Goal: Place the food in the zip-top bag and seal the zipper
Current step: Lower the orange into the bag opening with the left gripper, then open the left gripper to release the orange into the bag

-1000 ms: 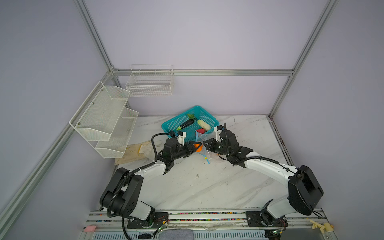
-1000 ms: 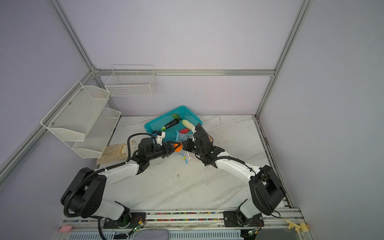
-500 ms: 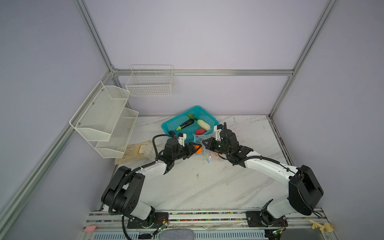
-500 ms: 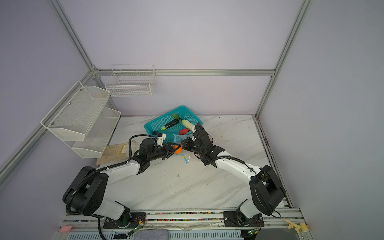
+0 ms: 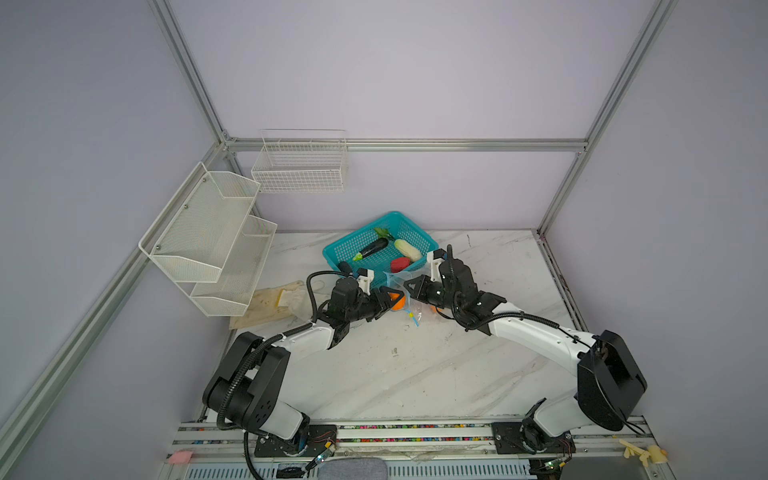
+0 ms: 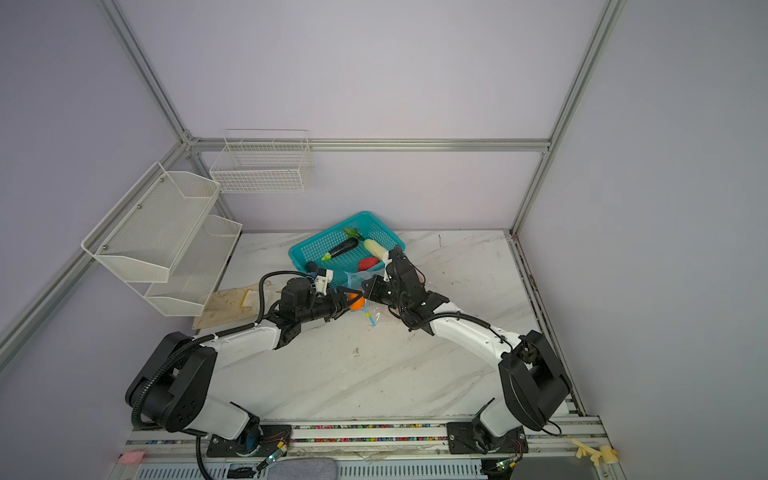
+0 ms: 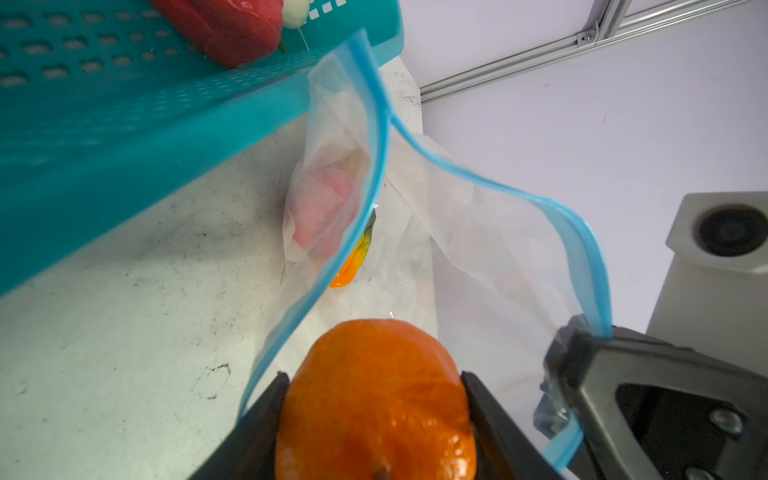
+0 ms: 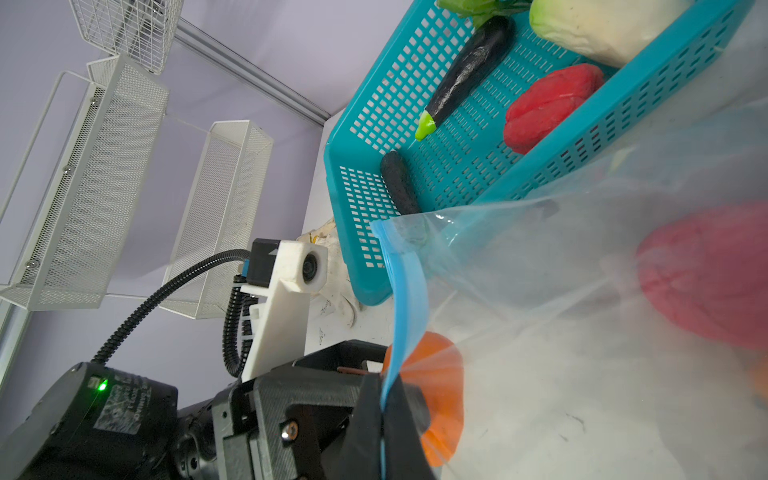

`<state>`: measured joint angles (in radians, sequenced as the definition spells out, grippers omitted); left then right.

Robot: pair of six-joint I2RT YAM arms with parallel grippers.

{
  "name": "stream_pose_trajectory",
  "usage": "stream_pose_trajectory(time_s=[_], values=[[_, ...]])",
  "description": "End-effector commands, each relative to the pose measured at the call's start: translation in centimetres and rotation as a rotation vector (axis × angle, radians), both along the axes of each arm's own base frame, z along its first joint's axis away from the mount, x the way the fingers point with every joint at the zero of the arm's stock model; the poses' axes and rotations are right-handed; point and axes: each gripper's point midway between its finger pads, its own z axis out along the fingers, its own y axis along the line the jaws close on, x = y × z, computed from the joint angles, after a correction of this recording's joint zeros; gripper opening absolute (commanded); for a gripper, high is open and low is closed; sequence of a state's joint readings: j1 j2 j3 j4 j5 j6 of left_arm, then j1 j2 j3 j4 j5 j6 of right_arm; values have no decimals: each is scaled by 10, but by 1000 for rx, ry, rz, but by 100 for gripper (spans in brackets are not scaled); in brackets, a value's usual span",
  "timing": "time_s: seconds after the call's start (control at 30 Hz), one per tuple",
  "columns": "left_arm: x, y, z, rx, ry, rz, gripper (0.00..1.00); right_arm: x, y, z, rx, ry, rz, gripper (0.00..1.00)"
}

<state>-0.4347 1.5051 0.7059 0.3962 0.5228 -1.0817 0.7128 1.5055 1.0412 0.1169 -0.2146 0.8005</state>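
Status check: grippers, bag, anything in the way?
Left gripper shut on orange at bag mouth. Right gripper pinching zipper edge, mouth open. Basket beside bag, not blocking.

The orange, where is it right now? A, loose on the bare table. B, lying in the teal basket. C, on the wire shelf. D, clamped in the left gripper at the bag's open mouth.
D: the left wrist view shows the orange gripped by the left gripper at the open mouth of the zip-top bag, whose edge the right gripper pinches.
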Motion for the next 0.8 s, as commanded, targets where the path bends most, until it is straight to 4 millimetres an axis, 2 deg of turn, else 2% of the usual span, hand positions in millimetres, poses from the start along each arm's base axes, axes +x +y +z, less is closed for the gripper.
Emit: stream_pose_trajectory(time_s=[0.0, 0.77], values=[[6, -6, 17, -17, -42, -5, 63, 2, 7, 20, 54, -38, 9, 0], [4, -4, 29, 13, -65, -4, 73, 2, 7, 15, 47, -35, 10, 0]])
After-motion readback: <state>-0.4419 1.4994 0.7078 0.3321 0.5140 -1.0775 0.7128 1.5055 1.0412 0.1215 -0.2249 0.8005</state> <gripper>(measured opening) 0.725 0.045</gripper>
